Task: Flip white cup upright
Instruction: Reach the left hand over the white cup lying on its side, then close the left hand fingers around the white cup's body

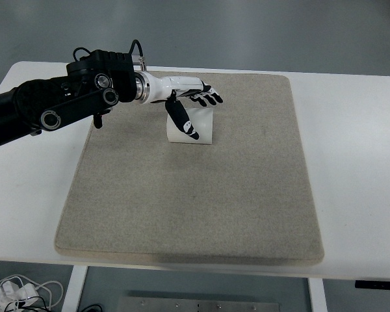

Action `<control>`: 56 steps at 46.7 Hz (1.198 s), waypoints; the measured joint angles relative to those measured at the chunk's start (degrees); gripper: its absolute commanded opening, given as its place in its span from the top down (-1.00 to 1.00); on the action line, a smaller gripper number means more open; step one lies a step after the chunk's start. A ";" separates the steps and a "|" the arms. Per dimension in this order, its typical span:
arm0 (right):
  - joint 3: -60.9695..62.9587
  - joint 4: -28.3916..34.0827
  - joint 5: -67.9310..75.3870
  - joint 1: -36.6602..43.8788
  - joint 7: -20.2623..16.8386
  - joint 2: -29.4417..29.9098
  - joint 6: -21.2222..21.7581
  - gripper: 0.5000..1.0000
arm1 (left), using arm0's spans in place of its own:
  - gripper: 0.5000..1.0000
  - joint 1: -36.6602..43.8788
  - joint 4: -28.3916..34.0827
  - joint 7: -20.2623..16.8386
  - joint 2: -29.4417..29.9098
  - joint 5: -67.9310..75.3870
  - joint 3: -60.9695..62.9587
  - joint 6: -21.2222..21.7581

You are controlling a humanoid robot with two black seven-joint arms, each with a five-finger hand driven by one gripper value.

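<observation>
Partly, the small white cup (196, 127) is masked by the hand above it: its upper rim lies under the palm, so whether it stands mouth-up or mouth-down cannot be told, and only its front wall shows clearly beneath the fingers. The black left arm (39, 110) is cut off by the picture's left edge, and the right arm does not show. Cables at the bottom left corner are too small to read.

The cup sits on the flat beige felt mat (195, 208), directly under the fingertips and near the mat's far edge. Forward of the fingers, toward the near edge, the mat lies bare and wide; to the right of the fingers there is also broad bare mat. Beyond the fingertips only a narrow strip of mat remains before the white desk (351, 162) begins.

The white-and-black left hand (188, 97) reaches over the cup with its fingers (208, 99) stretched fairly straight across the top, and the black thumb (181, 120) angles down against the cup's front wall. The thumb touches the cup; the grip is not closed.
</observation>
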 measured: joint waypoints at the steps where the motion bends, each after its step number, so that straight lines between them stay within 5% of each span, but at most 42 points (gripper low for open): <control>1: 0.00 0.01 0.00 0.02 0.00 0.00 0.00 -0.81 | -0.68 -0.05 0.13 0.06 -0.18 0.10 0.36 0.09; 41: 0.00 0.03 0.00 0.01 0.01 0.00 0.00 -0.81 | -0.60 0.79 5.35 0.56 -4.63 5.90 1.29 1.24; 56: 0.00 0.02 0.00 0.02 0.01 0.00 -0.02 -0.81 | 0.04 0.79 5.35 0.55 -4.81 6.21 2.28 1.25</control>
